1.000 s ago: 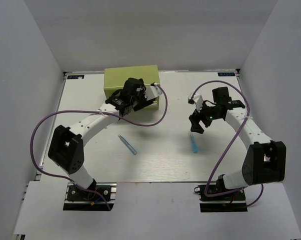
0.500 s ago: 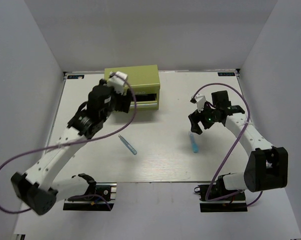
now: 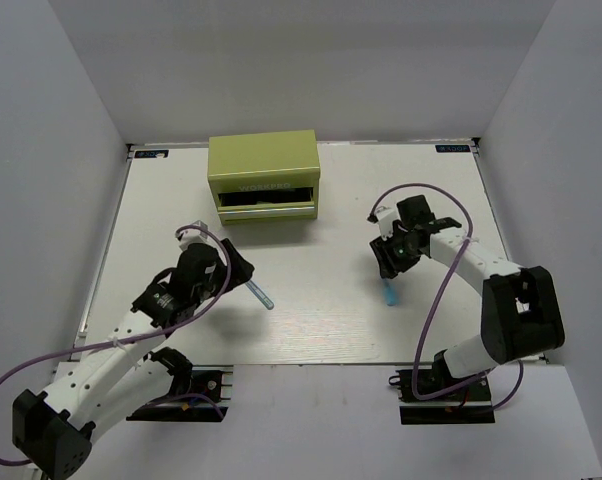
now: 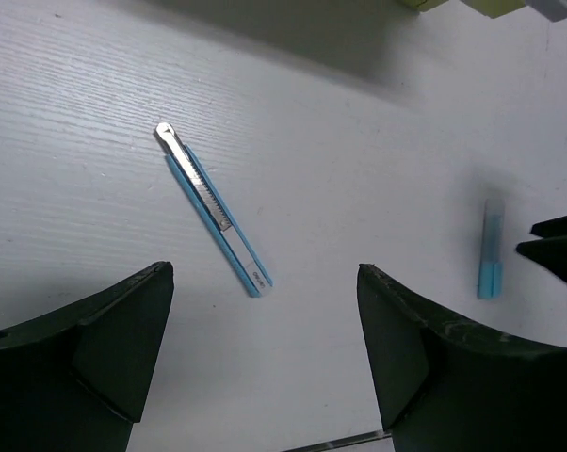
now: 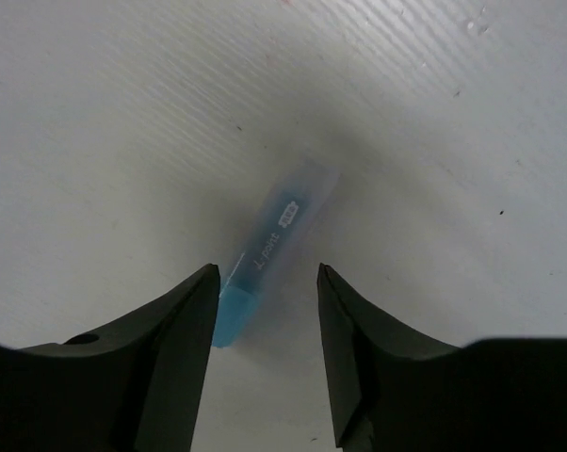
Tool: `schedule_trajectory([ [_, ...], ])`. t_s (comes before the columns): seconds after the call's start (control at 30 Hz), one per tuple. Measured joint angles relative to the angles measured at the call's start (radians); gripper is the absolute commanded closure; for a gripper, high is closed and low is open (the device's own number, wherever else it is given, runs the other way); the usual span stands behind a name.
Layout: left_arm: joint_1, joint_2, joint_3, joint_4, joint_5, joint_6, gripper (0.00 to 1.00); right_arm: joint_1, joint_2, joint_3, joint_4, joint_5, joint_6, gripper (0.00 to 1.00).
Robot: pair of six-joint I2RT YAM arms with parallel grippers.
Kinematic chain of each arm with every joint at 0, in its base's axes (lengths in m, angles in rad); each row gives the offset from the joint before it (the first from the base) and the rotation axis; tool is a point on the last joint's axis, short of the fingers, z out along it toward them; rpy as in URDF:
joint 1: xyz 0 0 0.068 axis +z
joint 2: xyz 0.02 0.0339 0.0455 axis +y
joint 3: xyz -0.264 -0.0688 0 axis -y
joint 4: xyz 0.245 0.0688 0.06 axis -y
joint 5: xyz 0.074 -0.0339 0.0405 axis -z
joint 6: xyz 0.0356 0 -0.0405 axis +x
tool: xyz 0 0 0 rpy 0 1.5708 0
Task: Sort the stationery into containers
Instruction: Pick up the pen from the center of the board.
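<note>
Pulled away from the front of the olive-green cabinet [image 3: 264, 170] since a second ago and swung back to the near left of the table [image 3: 321, 325]: the left gripper [image 3: 237, 268]. Hangs now well above the thin blue stick [image 4: 213, 209], jaws spread wide, nothing between them. Stick flat on the white surface, untouched, partly under the gripper in the top view.

Dropped lower over the same second, and narrowed: the right gripper [image 5: 265, 287]. Straddles the light blue stick [image 5: 276, 247], also flat on the table, right of centre. Not clamped: one finger [image 5: 185, 330] just beside the stick's darker blue end, a clear gap at the other finger.

Cabinet at the far side of the table, well apart from both sticks, one front drawer pulled out a little.
</note>
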Motion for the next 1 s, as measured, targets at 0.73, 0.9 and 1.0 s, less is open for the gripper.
schedule_trajectory([
  [0.73, 0.0, 0.001, -0.025, -0.008, 0.004, -0.194, 0.1, 0.067, 0.105, -0.08, 0.146, 0.156, 0.04, 0.71],
  [0.9, 0.0, -0.022, -0.053, -0.013, 0.004, -0.224, 0.1, 0.067, 0.076, -0.101, 0.134, 0.128, -0.03, 0.99],
  [1.0, 0.0, -0.024, -0.058, -0.014, 0.005, -0.245, 0.1, 0.067, 0.059, -0.076, 0.061, 0.09, -0.134, 1.0],
])
